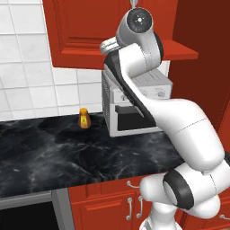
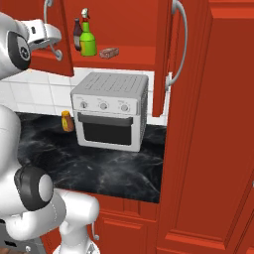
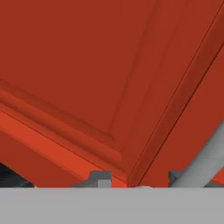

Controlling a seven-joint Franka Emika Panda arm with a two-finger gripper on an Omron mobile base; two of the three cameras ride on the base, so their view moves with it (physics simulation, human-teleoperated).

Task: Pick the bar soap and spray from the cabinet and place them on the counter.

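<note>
The red cabinet (image 2: 124, 62) stands open in the right base view. On its shelf the green spray (image 2: 88, 42) stands upright next to a dark brown bottle (image 2: 77, 33), and the small bar soap (image 2: 109, 52) lies to their right. My gripper (image 2: 47, 33) is at the curved silver handle (image 2: 54, 39) of the left door, away from the shelf items. In the hand view the fingertips (image 3: 98, 178) stand apart against the red door panel (image 3: 87, 78); the gripper (image 3: 136, 180) is open, and the handle (image 3: 205, 159) runs past the right tip. The black counter (image 2: 114, 163) lies below.
A silver toaster oven (image 2: 110, 116) sits on the counter under the cabinet, with a small orange bottle (image 2: 67, 121) to its left. The right cabinet door (image 2: 163, 59) hangs open beside a tall red side panel (image 2: 213, 124). Bare counter (image 1: 49, 152) stretches to the left.
</note>
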